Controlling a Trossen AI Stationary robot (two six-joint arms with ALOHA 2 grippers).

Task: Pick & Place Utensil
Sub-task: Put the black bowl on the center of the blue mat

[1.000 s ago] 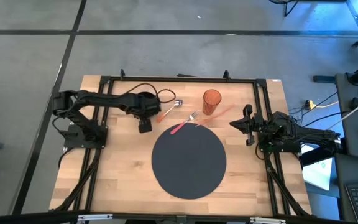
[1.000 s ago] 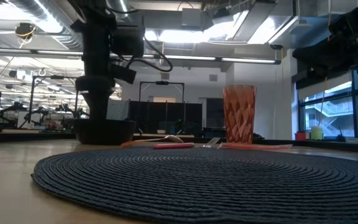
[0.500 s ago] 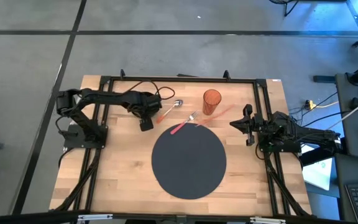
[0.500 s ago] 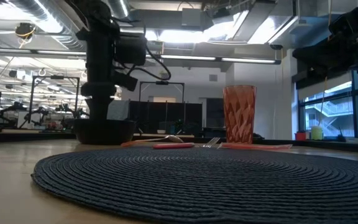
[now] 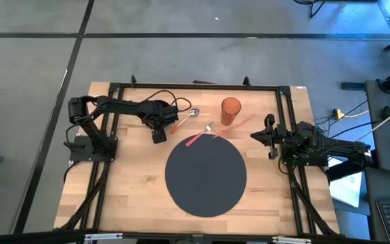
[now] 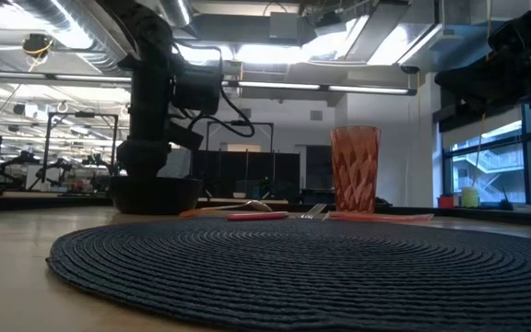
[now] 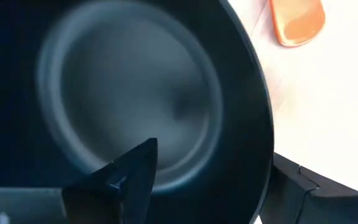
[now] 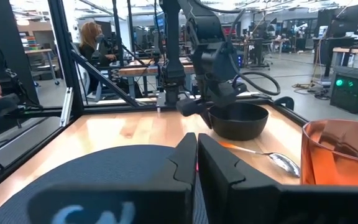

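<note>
The left tool (image 5: 158, 134) hangs with fingers apart over the black bowl (image 6: 153, 195), so the pick is not yet begun. The spoon (image 5: 185, 119) lies just beside the bowl on the worktop (image 5: 127, 183), and the tool must shift onto its orange handle. Fork (image 5: 202, 133), orange tumbler (image 5: 230, 110) and dark placemat (image 5: 206, 175) crowd nearby; the right tool (image 5: 269, 135) waits closed at the edge.

Left gripper (image 5: 158, 129) near spoon (image 5: 185, 119); cup (image 5: 230, 110) behind mat (image 5: 206, 177).

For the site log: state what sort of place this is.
Likely a robotics lab or workshop: a framed wooden table with two mounted arms, more workbenches behind, exposed ceiling ducts, and a seated person.
</note>
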